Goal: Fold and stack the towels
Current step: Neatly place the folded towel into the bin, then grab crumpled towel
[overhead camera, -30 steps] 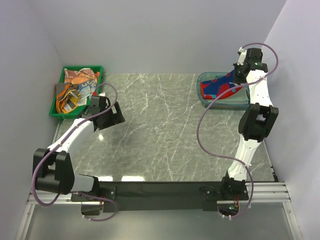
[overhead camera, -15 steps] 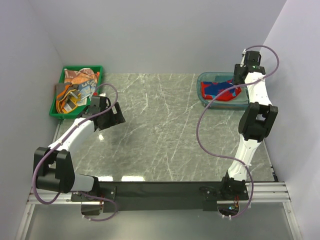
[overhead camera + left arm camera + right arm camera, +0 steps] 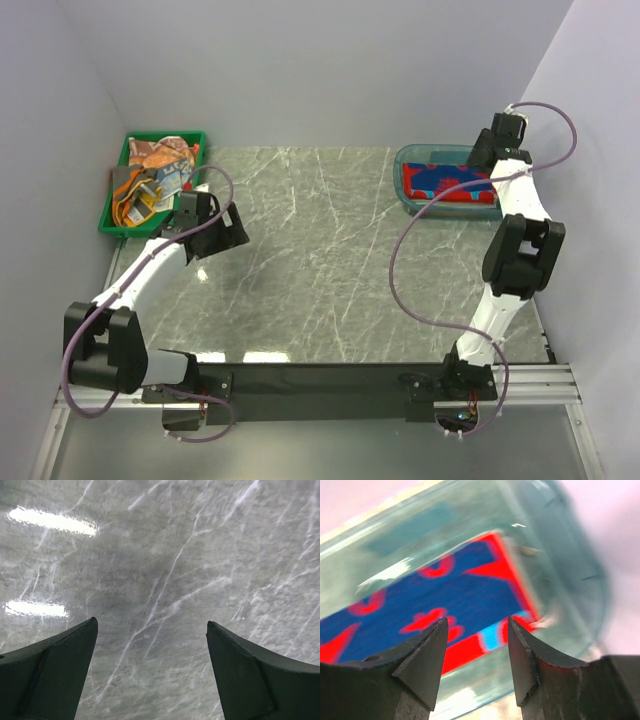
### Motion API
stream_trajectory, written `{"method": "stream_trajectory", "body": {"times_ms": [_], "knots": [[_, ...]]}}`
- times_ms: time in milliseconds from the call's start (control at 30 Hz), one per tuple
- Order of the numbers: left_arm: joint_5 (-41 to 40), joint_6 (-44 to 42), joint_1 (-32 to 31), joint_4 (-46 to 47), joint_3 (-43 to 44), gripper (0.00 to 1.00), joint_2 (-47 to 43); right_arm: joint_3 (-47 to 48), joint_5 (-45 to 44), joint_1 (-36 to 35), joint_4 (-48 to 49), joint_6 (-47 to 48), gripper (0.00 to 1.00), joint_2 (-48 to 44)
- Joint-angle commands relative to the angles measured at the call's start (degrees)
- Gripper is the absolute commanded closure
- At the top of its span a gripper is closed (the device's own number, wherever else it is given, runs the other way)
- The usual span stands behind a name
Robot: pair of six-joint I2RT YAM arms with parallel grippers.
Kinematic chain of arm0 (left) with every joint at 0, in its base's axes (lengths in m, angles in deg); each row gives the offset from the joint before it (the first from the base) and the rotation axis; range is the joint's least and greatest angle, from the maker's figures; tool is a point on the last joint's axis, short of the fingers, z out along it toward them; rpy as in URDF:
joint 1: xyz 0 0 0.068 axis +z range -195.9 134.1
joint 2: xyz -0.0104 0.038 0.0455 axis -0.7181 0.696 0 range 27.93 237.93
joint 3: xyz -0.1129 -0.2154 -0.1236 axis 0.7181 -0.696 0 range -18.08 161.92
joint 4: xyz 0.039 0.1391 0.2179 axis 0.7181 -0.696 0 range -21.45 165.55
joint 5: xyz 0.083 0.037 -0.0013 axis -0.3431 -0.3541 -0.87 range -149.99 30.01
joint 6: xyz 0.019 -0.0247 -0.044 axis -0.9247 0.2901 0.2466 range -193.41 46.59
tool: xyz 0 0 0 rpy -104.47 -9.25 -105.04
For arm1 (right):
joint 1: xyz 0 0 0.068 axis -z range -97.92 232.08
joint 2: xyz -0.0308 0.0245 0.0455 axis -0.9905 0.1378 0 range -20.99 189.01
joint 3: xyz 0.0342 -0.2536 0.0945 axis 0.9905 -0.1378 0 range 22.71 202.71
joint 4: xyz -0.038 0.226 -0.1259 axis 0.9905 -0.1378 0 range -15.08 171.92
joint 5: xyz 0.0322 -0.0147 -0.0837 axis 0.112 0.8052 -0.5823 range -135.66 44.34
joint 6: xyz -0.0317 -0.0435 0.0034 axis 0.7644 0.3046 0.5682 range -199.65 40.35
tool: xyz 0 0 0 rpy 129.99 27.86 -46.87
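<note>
A blue towel with a red pattern and border lies flat and folded inside the clear blue tub (image 3: 405,160). My right gripper (image 3: 481,153) hovers over the tub's right end, open, with nothing between its fingers. In the right wrist view the blue towel (image 3: 435,605) shows below the right gripper (image 3: 477,630), inside the tub wall (image 3: 555,545). Several crumpled towels (image 3: 155,170), orange, grey and whitish, fill the green tray (image 3: 110,215) at the back left. My left gripper (image 3: 228,232) hangs wide open over bare marble, just right of the tray; in the left wrist view the left gripper (image 3: 151,630) holds nothing.
The marble table (image 3: 320,250) stretches between tray and tub. Pale walls close in on the left, back and right. The right arm's purple cable (image 3: 400,250) loops over the table's right part. A black rail (image 3: 320,380) runs along the near edge.
My right gripper has opened and let go of the blue towel, which dropped flat into the tub. The right wrist has turned and shifted a little. The left arm has barely moved.
</note>
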Motion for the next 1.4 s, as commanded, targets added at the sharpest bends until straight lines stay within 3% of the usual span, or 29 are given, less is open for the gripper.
{"method": "stream_trajectory", "body": {"times_ms": [0, 100, 167, 300, 600, 800, 867, 1000, 1300, 1367], "knots": [[-0.4, -0.3, 0.9, 0.6, 0.3, 0.04, -4.0, -8.2, 15.3, 0.1, 10.3, -6.2, 0.42, -9.9], [0.5, 0.1, 2.0, 1.4, -0.2, 0.02, -6.1, -19.1, 23.4, 0.0, 17.4, -10.1, 0.38, -17.9], [0.4, 0.4, 2.6, 1.6, -0.3, 0.02, -7.3, -24.0, 25.4, -0.5, 18.5, -11.9, 0.27, -21.2], [0.5, 1.2, 5.4, 1.8, -0.2, 0.01, -8.2, -31.1, 31.3, -2.6, 18.8, -14.0, 0.19, -29.2], [-5.5, 4.1, 13.2, 0.3, 6.4, 0.01, -5.2, -47.9, 28.9, -13.6, 18.3, -13.6, 0.11, -47.2], [-11.9, 7.8, 19.9, 2.1, 16.5, 0.01, 6.4, -55.4, 33.2, -17.4, 23.1, -13.8, 0.11, -50.9], [-13.3, 9.8, 22.4, 1.8, 22.1, 0.01, 15.6, -57.3, 35.6, -18.4, 25.0, -14.1, 0.11, -51.0], [-14.9, 13.4, 25.2, 2.3, 31.1, 0.01, 24.0, -58.8, 37.2, -19.6, 27.1, -14.2, 0.11, -51.2], [-23.0, 19.0, 28.2, 2.9, 49.8, 0.04, 45.7, -60.8, 39.8, -21.1, 30.2, -13.8, 0.12, -49.8], [-23.2, 19.7, 28.6, 2.8, 53.4, 0.09, 50.2, -60.5, 40.4, -21.5, 30.0, -13.4, 0.12, -48.6]]}}
